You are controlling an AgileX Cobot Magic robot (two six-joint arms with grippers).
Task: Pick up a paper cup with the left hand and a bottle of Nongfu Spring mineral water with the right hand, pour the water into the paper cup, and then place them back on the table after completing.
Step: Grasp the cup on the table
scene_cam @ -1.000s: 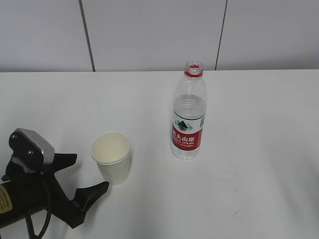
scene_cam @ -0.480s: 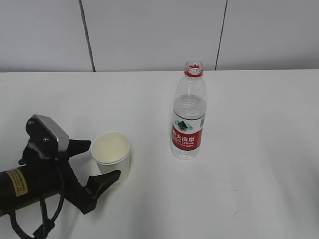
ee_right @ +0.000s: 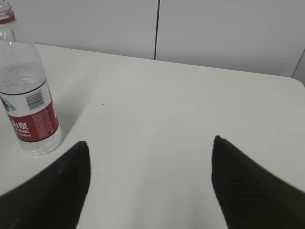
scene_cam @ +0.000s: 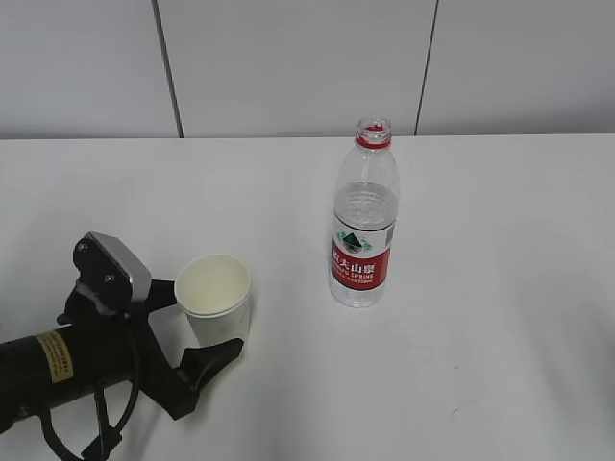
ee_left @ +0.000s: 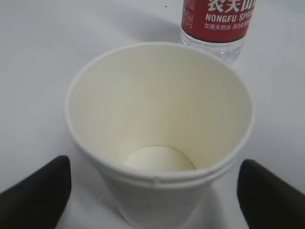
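An empty white paper cup (scene_cam: 215, 303) stands upright on the white table (scene_cam: 480, 288). My left gripper (scene_cam: 200, 321) is open, one finger on each side of the cup, not touching it; in the left wrist view the cup (ee_left: 159, 124) fills the space between the fingertips (ee_left: 40, 188). The uncapped Nongfu Spring bottle (scene_cam: 364, 219), red label, partly full of clear water, stands to the cup's right and shows in the right wrist view (ee_right: 26, 90) at the far left. My right gripper (ee_right: 150, 150) is open over bare table, out of the exterior view.
A grey panelled wall (scene_cam: 288, 67) runs behind the table's far edge. The table's right corner (ee_right: 295, 81) shows in the right wrist view.
My left gripper has moved right towards the cup until its open fingers stand on either side of it. The cup and bottle have not moved.
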